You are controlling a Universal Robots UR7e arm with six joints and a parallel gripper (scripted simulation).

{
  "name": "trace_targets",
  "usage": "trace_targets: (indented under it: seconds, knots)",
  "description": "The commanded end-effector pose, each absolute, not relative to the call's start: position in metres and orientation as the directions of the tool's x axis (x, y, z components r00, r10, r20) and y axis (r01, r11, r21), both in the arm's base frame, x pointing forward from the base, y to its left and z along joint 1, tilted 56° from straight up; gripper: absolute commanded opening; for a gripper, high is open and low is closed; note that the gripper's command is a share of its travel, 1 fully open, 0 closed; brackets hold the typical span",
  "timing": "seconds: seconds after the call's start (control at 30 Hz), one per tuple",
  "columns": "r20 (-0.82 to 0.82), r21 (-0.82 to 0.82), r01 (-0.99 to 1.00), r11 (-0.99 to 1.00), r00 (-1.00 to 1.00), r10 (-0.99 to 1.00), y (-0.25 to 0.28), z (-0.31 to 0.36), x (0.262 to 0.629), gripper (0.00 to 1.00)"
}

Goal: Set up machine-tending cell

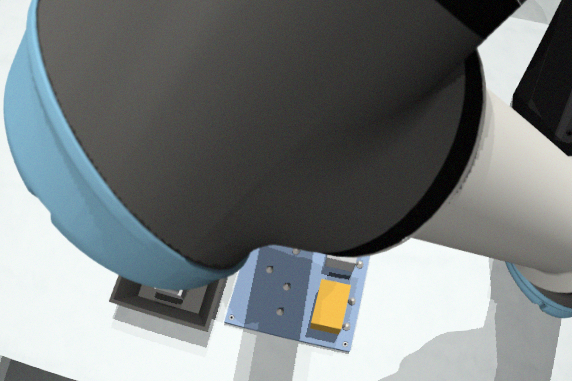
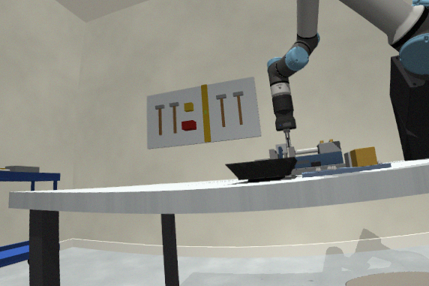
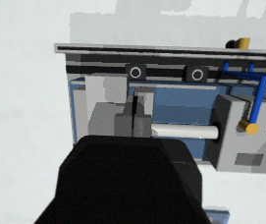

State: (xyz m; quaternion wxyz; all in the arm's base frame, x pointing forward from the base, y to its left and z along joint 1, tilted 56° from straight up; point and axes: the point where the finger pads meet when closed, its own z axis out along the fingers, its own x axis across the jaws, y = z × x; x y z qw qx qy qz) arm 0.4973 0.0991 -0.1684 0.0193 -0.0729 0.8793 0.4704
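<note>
My gripper point(image 3: 134, 105) is shut with nothing between its fingers. In the wrist view it hangs over the vise point(image 3: 165, 113), close to the grey blank against the fixed jaw point(image 3: 103, 105) at the left. The block with blue hoses is at the right, and a white rod point(image 3: 185, 132) runs from it to the thin moving jaw by my fingers. The grey blank fills most of the opening. In the exterior view the gripper point(image 2: 286, 137) points straight down just above the vise point(image 2: 315, 154). A brass blank point(image 1: 330, 305) lies flat on the blue infeed plate point(image 1: 295, 298).
The dark outfeed tray point(image 1: 167, 298) stands left of the plate with a grey part partly showing inside. A grey block point(image 1: 339, 267) sits at the plate's far end. Several pins stick up from the plate. My arm blocks most of the top view.
</note>
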Motion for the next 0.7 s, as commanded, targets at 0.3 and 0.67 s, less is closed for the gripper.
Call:
trace_targets:
  seconds: [0.3, 0.67]
  knots:
    - [-0.103, 0.824, -0.145, 0.548, -0.989, -0.107, 0.0969, -0.1688, 0.4865, 0.0]
    - [-0.103, 0.824, -0.145, 0.547, -0.989, -0.107, 0.0961, -0.168, 0.4868, 0.0]
